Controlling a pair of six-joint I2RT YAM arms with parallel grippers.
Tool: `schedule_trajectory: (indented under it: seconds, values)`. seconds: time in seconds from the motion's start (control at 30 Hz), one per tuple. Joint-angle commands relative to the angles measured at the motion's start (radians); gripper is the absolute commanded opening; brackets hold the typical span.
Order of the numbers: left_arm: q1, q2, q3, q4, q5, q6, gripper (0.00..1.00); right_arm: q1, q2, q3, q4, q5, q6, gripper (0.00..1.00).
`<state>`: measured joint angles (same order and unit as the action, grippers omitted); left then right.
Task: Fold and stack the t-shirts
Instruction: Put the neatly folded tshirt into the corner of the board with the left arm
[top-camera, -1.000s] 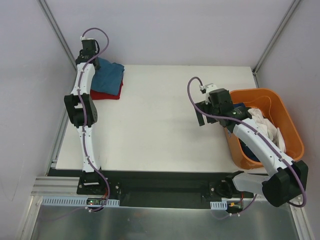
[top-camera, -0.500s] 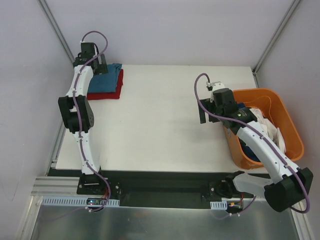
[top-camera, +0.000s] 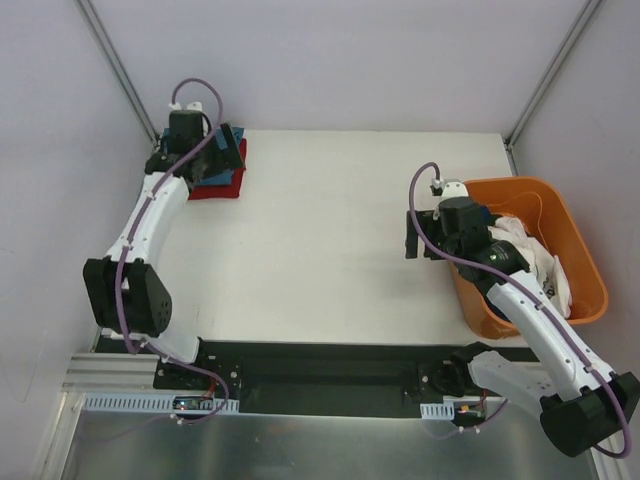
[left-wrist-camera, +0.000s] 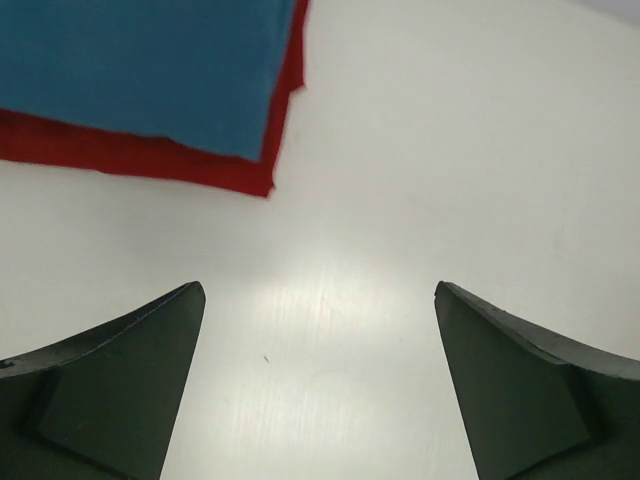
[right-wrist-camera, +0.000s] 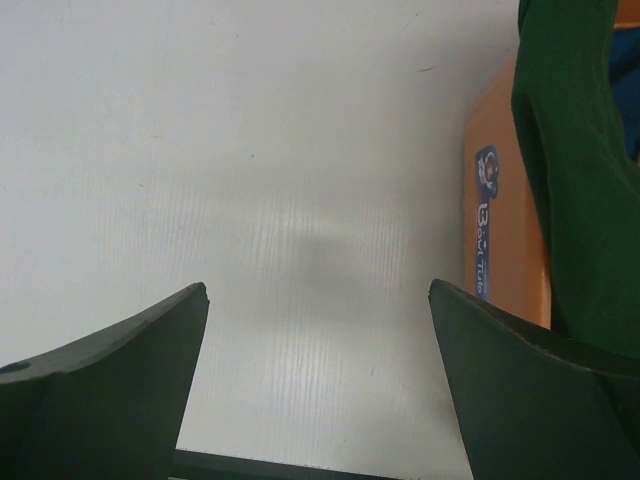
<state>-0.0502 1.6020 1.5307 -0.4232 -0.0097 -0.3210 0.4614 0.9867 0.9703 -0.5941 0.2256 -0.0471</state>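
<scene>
Both jaws of the left gripper (left-wrist-camera: 320, 290) stood released and spread wide, with only the bare white table (left-wrist-camera: 450, 150) showing in the gap between them. Just ahead of its fingertips, off toward the finger at the left of the wrist view, lay a folded stack (left-wrist-camera: 100, 110). The teal-blue tee (left-wrist-camera: 140, 50) lay flat on top of the deep red tee (left-wrist-camera: 130, 155), whose edge showed as a narrow band along the side nearest the jaws and along one side edge. Neither finger touched the cloth. The right gripper (right-wrist-camera: 318, 290) likewise had its jaws parted and grasping nothing, with bare table between them. Beyond its fingertips, out past the finger at the right of its wrist view, stood the orange basket (right-wrist-camera: 500, 230), whose side wall bore a small blue label. A dark green tee (right-wrist-camera: 580, 170) draped in front of part of that wall, and a scrap of blue cloth (right-wrist-camera: 628, 90) showed behind the green. In the overhead view, white tees (top-camera: 525, 245) lay crumpled inside the basket, on the side of the right gripper away from the stack. The two grippers were well apart, the left one over the table's far corner close beside the folded pair
</scene>
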Motion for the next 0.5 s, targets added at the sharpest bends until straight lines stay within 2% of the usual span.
schedule_trajectory:
  seconds: [0.0,0.07,0.17,0.3,0.47]
  values:
    - [-0.146,-0.193,-0.267,0.052,-0.047,-0.069,0.99,-0.004,-0.068,-0.054,0.053,-0.034,0.070,0.96]
    - [-0.229,-0.341,-0.399,0.131,-0.050,-0.085,0.99,-0.004,-0.089,-0.088,0.065,-0.040,0.082,0.96]
    - [-0.296,-0.520,-0.619,0.159,-0.073,-0.151,0.99,-0.004,-0.137,-0.157,0.094,-0.072,0.087,0.96]
    - [-0.327,-0.713,-0.912,0.196,-0.125,-0.240,0.99,-0.003,-0.204,-0.290,0.177,-0.094,0.105,0.96]
    - [-0.327,-0.893,-1.018,0.193,-0.191,-0.243,0.99,0.000,-0.308,-0.432,0.287,-0.120,0.124,0.96]
